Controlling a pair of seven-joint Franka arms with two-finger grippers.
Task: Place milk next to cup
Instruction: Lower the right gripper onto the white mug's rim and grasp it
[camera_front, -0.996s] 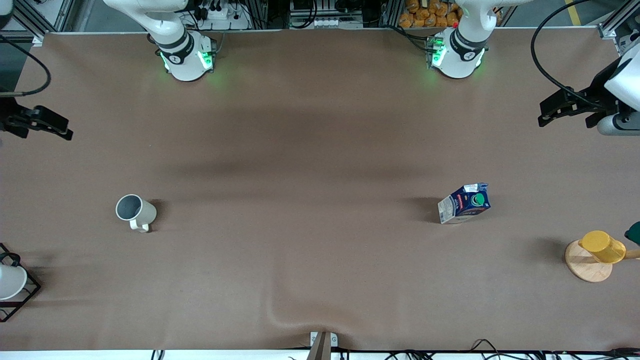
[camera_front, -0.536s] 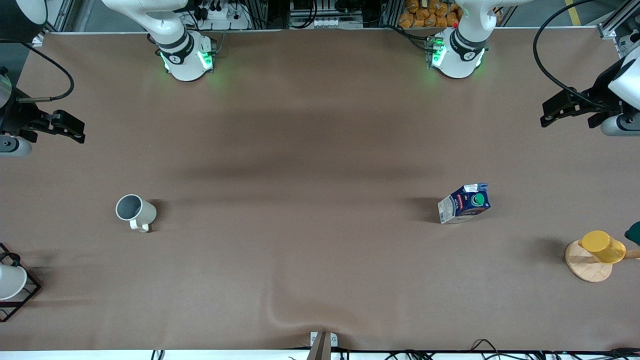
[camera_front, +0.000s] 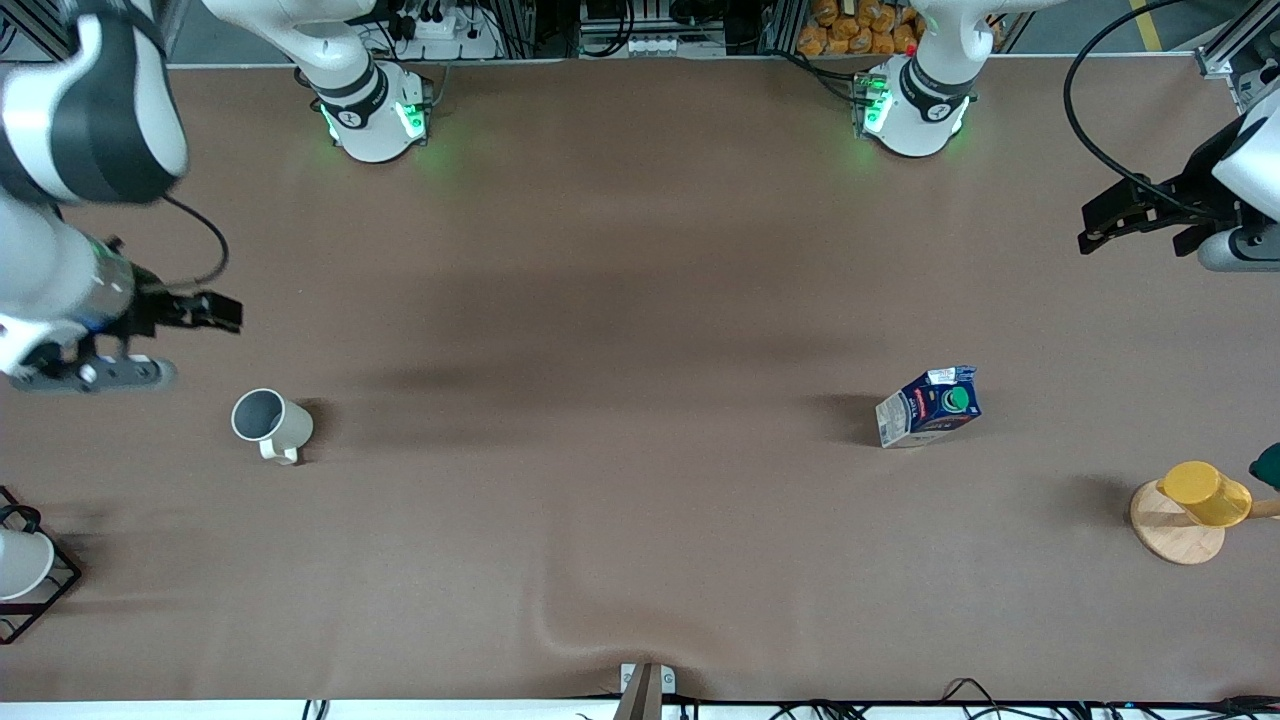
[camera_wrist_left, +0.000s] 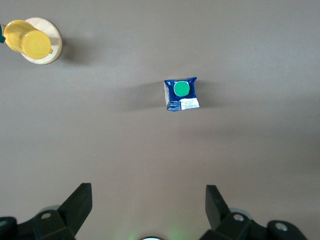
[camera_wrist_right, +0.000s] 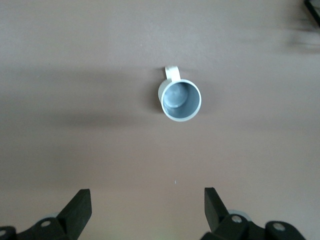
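The milk, a dark blue carton with a green cap, stands upright on the brown table toward the left arm's end. In the left wrist view the milk is well clear of my left gripper, which is open and empty. My left gripper hangs over the table at that end. The cup, cream-white with a grey inside, stands toward the right arm's end. My right gripper hovers open over bare table close to the cup, with nothing between its fingers.
A yellow cup rests on a round wooden disc at the left arm's end. A white cup in a black wire frame sits at the right arm's end. The table cover has a wrinkle near the front edge.
The right arm has swung in from the table's end, bringing its open gripper over the table close to the cup. The left arm, milk and cup have stayed put.
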